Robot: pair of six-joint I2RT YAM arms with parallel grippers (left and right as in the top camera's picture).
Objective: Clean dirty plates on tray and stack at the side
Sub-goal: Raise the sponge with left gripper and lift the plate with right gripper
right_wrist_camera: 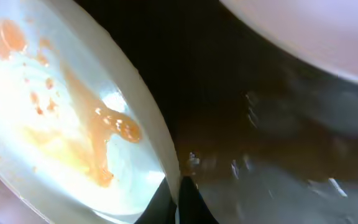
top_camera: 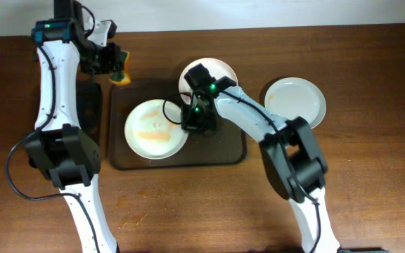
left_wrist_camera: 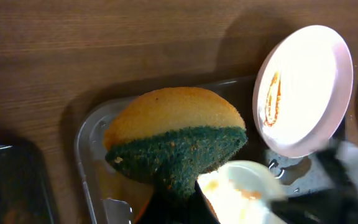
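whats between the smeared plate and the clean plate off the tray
In the overhead view: the right end effector at the smeared plate's rim, its arm, then the tray's right edge before the clean plate.

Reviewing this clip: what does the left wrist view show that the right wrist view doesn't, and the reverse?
Only the left wrist view: a yellow sponge with a green scouring face, right in front of the camera, and the brown wooden table. Only the right wrist view: a dark fingertip of the right gripper against the rim of the white round plate smeared with orange sauce, with the sauce's separate drips seen close up. Both: that plate and the dark tray.
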